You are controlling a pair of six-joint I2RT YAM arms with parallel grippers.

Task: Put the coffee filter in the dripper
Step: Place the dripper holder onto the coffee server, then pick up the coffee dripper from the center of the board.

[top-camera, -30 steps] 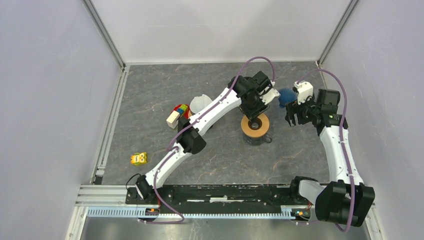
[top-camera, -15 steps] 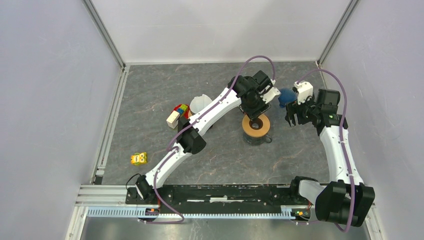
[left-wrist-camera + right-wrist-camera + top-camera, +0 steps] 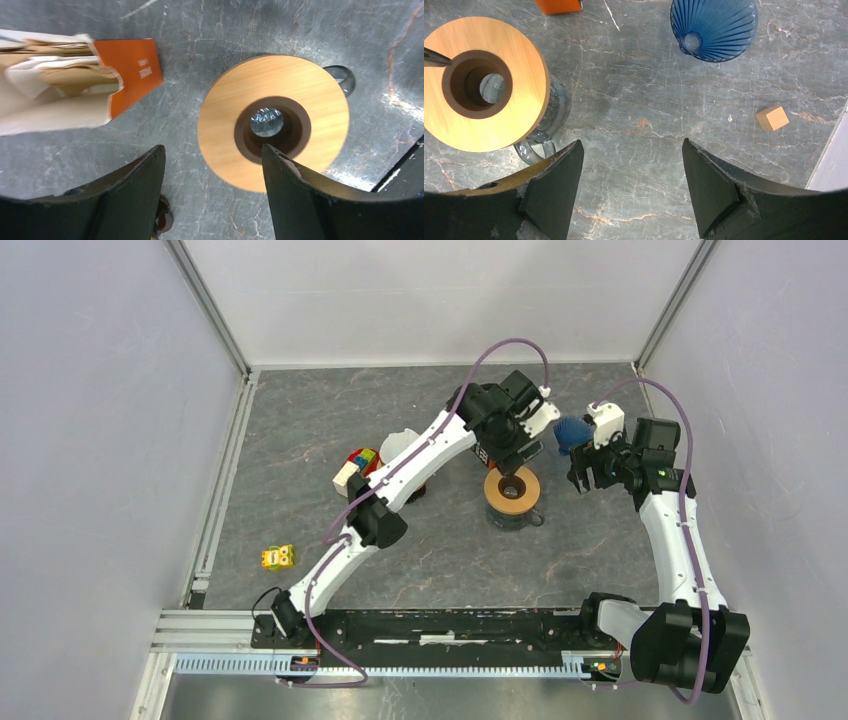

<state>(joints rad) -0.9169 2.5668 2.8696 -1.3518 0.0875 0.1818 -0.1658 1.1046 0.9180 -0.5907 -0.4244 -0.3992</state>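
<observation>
The blue ribbed dripper (image 3: 714,27) sits on the table at the back right (image 3: 572,432), empty. An open packet of beige coffee filters (image 3: 55,95) with an orange flap (image 3: 130,70) lies behind a wooden-collared glass carafe (image 3: 272,122). In the top view my left arm mostly hides the packet. My left gripper (image 3: 212,150) is open and empty, hovering over the carafe's collar. My right gripper (image 3: 631,145) is open and empty over bare table, between the carafe (image 3: 484,85) and the dripper.
A small wooden cube (image 3: 772,118) lies near the right wall. A white object (image 3: 400,447), a coloured cube (image 3: 362,460) and a pale wooden block (image 3: 345,478) sit left of the left arm. A yellow toy (image 3: 278,557) lies at the front left.
My left gripper has risen a little over the carafe and opened wider. The right arm has not moved.
</observation>
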